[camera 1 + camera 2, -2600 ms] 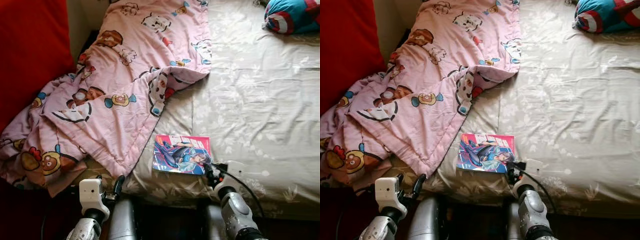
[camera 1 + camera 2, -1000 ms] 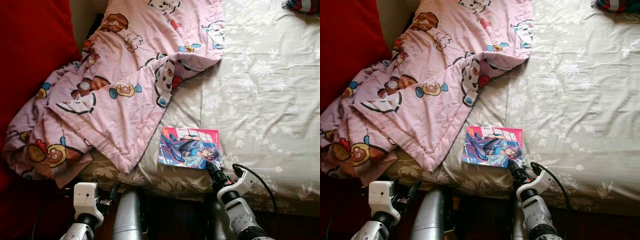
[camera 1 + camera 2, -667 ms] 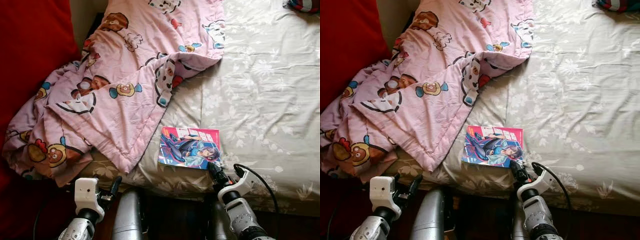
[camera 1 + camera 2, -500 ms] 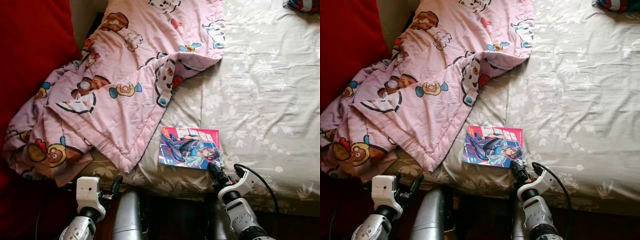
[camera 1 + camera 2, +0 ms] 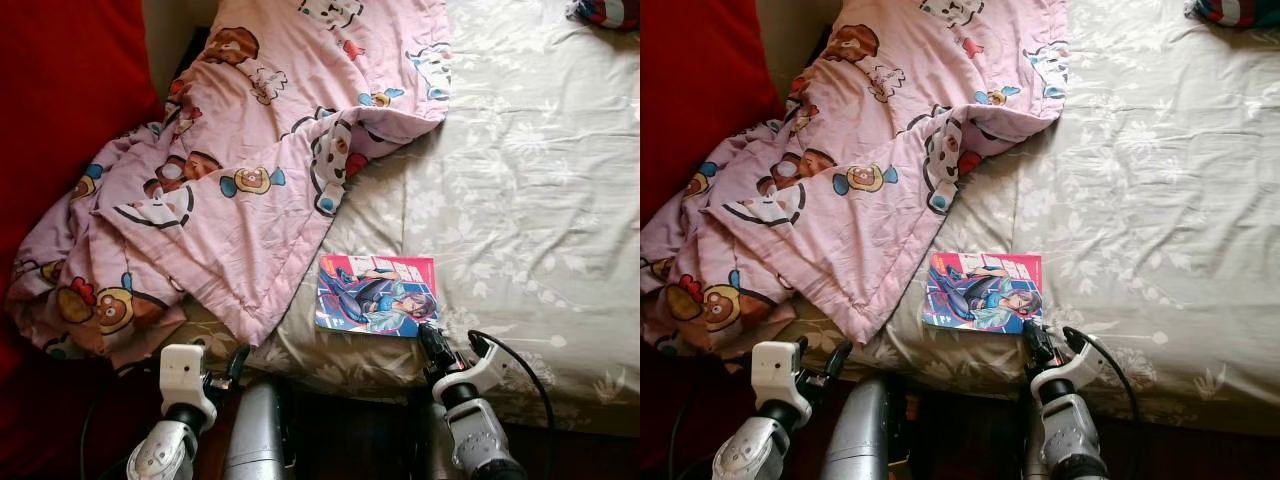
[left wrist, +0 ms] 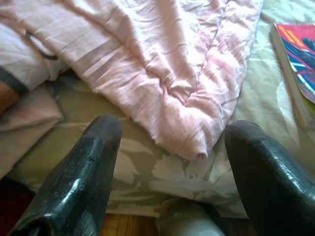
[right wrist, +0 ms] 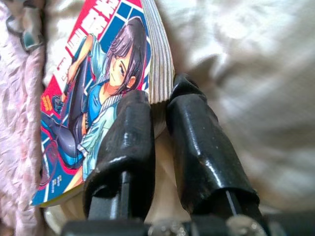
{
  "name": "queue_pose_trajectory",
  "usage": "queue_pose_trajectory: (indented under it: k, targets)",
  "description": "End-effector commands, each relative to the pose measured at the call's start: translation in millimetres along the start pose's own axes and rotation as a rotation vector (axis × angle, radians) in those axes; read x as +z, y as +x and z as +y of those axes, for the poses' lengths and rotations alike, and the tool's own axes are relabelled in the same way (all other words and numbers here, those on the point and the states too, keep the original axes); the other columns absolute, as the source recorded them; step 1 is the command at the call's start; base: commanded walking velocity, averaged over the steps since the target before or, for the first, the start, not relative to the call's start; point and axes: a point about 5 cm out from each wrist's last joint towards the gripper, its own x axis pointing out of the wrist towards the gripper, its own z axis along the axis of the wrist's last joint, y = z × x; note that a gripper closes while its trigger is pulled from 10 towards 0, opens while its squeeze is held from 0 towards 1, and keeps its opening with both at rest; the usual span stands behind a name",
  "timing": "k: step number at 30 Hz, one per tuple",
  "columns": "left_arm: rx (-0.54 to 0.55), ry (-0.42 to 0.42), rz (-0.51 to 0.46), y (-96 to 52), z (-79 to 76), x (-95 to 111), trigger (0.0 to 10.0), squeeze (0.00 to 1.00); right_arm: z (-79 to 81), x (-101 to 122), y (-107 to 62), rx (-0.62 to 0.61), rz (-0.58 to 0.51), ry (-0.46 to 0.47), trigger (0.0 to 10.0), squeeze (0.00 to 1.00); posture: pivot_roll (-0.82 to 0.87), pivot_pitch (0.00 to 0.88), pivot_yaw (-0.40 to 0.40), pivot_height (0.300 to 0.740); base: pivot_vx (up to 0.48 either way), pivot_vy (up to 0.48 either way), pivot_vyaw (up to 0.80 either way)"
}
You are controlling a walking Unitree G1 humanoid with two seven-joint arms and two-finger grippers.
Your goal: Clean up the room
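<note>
A thin paperback comic book with a pink-and-blue illustrated cover (image 5: 377, 308) lies flat near the front edge of the bed with the pale grey-green floral sheet (image 5: 540, 210), just beside the corner of the rumpled pink quilt printed with cartoon animals (image 5: 250, 180). The right gripper (image 7: 157, 110) has its two black fingers nearly together, pinching the corner of the comic book's page block nearest the bed's front edge. The left gripper (image 6: 170, 142) hovers a little above the bed's height at that edge with fingers spread wide, holding nothing, facing the quilt's corner.
</note>
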Motion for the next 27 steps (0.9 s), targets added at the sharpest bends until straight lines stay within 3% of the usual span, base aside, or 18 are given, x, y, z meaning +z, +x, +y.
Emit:
queue_pose_trajectory:
  k: [1,8,9,10,13,14,15,16,18,22,27]
  targets:
    - [0.028,0.007,0.046,-6.4,6.5,-11.9,10.0,0.00,-12.1,-1.9,-13.4,-0.070,-0.041,0.003,0.0,0.00,0.00,0.212,0.092,0.601,0.000,0.000,0.00]
    - [0.054,0.003,0.038,0.4,9.6,-12.7,10.0,0.00,1.2,22.4,-13.7,-0.045,-0.165,-0.141,0.0,0.00,-0.04,0.186,0.079,0.601,0.000,0.000,0.00]
    - [0.063,-0.005,0.033,2.0,10.2,-12.9,10.0,0.00,12.4,34.4,-9.5,-0.011,-0.200,-0.209,0.0,0.00,-0.05,0.177,0.071,0.601,0.000,0.000,0.00]
    - [0.063,-0.005,0.033,2.0,10.2,-12.9,10.0,0.00,12.4,34.4,-9.5,-0.011,-0.200,-0.209,0.0,0.00,-0.05,0.177,0.071,0.601,0.000,0.000,0.00]
    - [0.096,-0.041,0.020,7.2,10.0,-14.5,10.0,0.00,45.1,62.0,0.6,0.088,-0.271,-0.361,0.0,0.00,-0.07,0.154,0.049,0.601,0.000,0.000,0.00]
    - [0.101,-0.047,0.018,7.7,9.9,-14.6,10.0,0.00,50.7,64.9,1.9,0.105,-0.277,-0.389,1.0,0.00,-0.07,0.154,0.049,0.601,0.000,0.000,0.00]
    - [0.105,-0.052,0.016,8.6,9.3,-15.1,10.0,0.00,56.7,68.4,3.5,0.118,-0.282,-0.419,8.2,0.00,-0.08,0.146,0.042,0.601,0.000,0.000,0.00]
    - [0.108,-0.055,0.016,9.3,8.8,-15.5,10.0,0.00,61.5,70.8,5.3,0.126,-0.281,-0.450,10.0,0.00,-0.08,0.144,0.040,0.601,0.000,0.000,0.00]
    - [0.112,-0.067,0.014,11.6,5.4,-16.7,10.0,0.00,75.8,75.9,10.2,0.173,-0.289,-0.563,10.0,0.00,-0.08,0.129,0.025,0.601,0.000,0.000,0.00]
    - [0.126,-0.085,0.011,12.9,3.0,-18.9,10.0,0.00,74.6,78.0,15.0,0.113,-0.273,-0.627,10.0,0.00,-0.08,0.117,0.014,0.626,0.000,0.000,0.00]
    - [0.155,-0.092,0.044,10.4,5.1,-28.0,10.0,0.00,71.3,75.7,12.1,0.095,-0.246,-0.637,10.0,0.00,-0.08,0.103,0.007,0.661,0.000,0.000,0.00]
